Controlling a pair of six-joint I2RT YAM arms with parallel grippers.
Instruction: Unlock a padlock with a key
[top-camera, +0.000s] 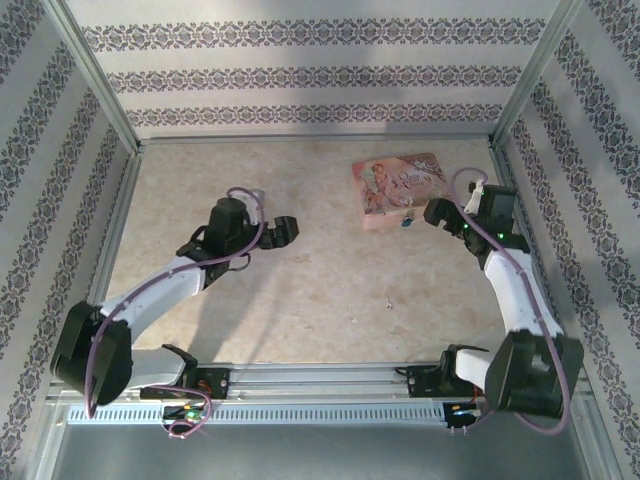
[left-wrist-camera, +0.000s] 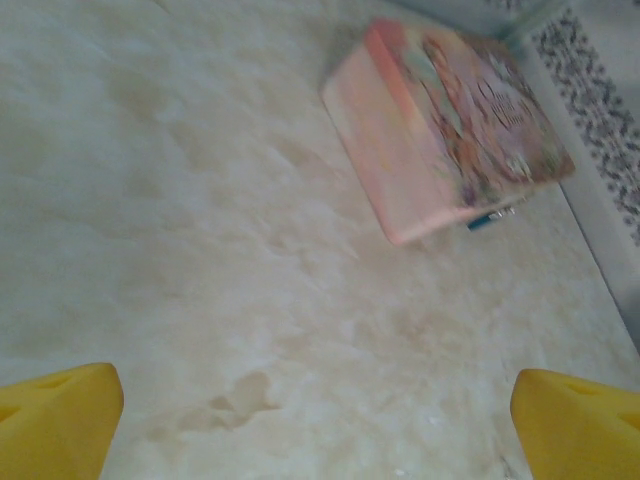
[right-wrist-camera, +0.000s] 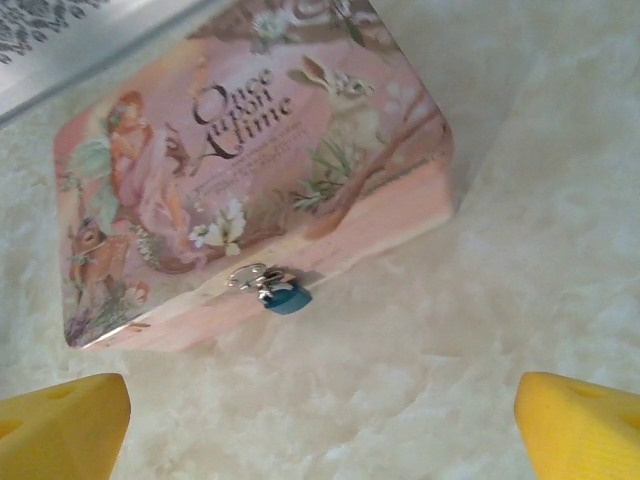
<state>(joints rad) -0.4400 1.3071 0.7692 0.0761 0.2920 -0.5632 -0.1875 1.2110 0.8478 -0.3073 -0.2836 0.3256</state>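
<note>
The padlock (right-wrist-camera: 278, 292) is tiny, silvery with a blue body, and hangs at the front side of a pink illustrated tin (right-wrist-camera: 250, 150). A small silvery piece (right-wrist-camera: 245, 275) sits at its top; I cannot tell whether that is the key. My right gripper (right-wrist-camera: 320, 430) is open, yellow fingertips (right-wrist-camera: 60, 425) wide apart, a short way in front of the padlock with nothing between them. From above, the right gripper (top-camera: 445, 218) is just right of the padlock (top-camera: 408, 222). My left gripper (top-camera: 285, 232) is open over bare table, left of the tin (top-camera: 400, 185). Its wrist view shows the padlock (left-wrist-camera: 483, 220) far off.
The tin (left-wrist-camera: 440, 130) lies flat near the back right corner of the beige table (top-camera: 300, 290). Patterned walls with metal rails (top-camera: 120, 215) enclose the table on three sides. The right wall stands close behind the right arm.
</note>
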